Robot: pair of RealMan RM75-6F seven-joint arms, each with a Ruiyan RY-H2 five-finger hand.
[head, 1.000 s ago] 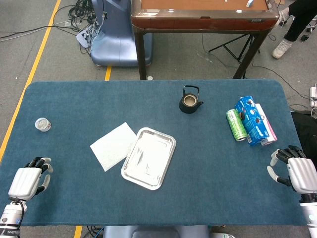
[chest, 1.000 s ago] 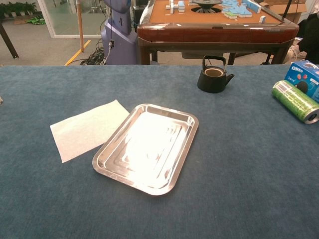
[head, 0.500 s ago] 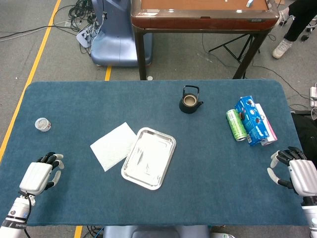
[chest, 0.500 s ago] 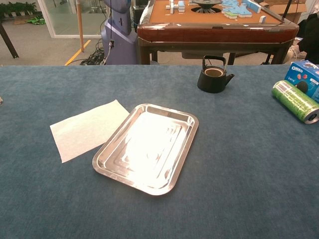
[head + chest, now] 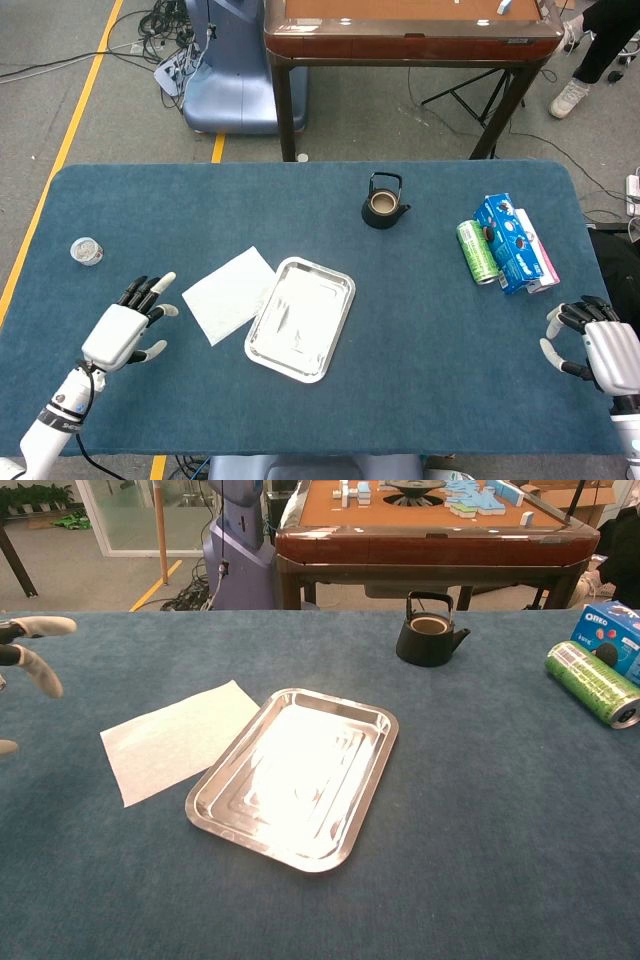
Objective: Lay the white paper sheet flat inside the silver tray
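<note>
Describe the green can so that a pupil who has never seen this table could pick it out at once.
On the blue table, look to the far right side, where a blue box lies. The can lies on its side against the box's left: the only green cylinder there.

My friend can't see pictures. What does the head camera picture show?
A white paper sheet lies flat on a blue table, touching the left side of an empty silver tray. The robot's open left hand reaches toward the paper; its right hand waits far right.
</note>
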